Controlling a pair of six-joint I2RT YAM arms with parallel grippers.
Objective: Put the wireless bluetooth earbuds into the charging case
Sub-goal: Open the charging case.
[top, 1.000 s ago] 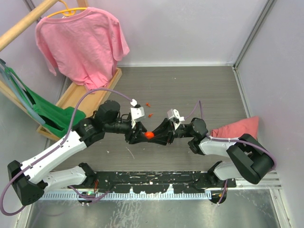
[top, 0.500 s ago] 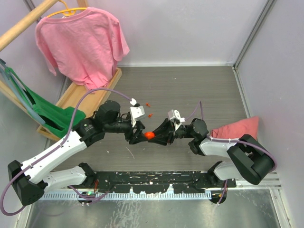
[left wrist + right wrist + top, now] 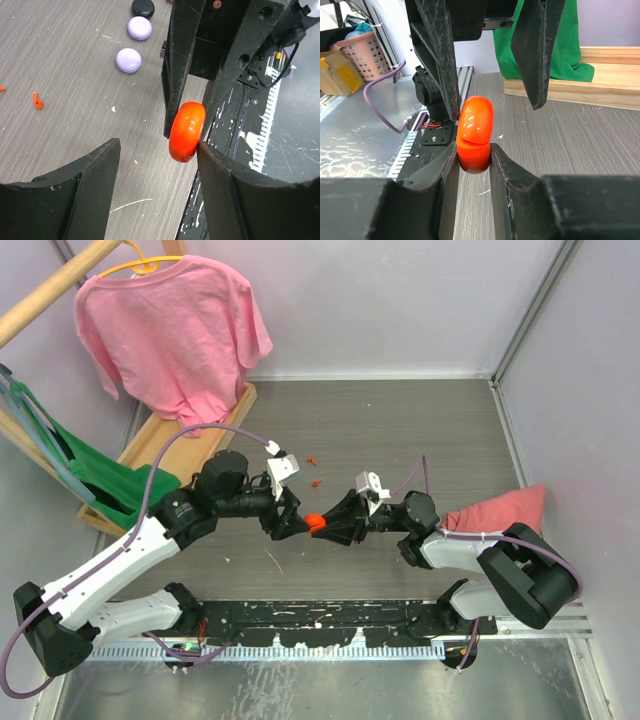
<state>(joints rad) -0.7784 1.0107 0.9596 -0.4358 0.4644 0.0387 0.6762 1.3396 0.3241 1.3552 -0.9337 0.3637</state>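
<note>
My right gripper (image 3: pixel 472 150) is shut on an orange round disc (image 3: pixel 475 132) and holds it on edge above the table; a seam shows along the disc's rim. The disc also shows in the top view (image 3: pixel 314 522) and the left wrist view (image 3: pixel 187 131). My left gripper (image 3: pixel 157 150) is open around the disc from the other side, and its right finger (image 3: pixel 220 170) touches it. The black round charging case (image 3: pixel 143 7) lies on the table beyond two lilac discs (image 3: pixel 140 27) (image 3: pixel 129 60). No black earbuds are in view.
Small orange-red earbuds (image 3: pixel 37 100) lie on the table, and also show in the top view (image 3: pixel 312 458). A pink shirt (image 3: pixel 170 330) hangs on a wooden rack at the back left, with a green cloth (image 3: pixel 95 480) below it. A pink cloth (image 3: pixel 500 508) lies at the right.
My left wrist has drawn back a little to the left. The orange disc stays in my right gripper at nearly the same place.
</note>
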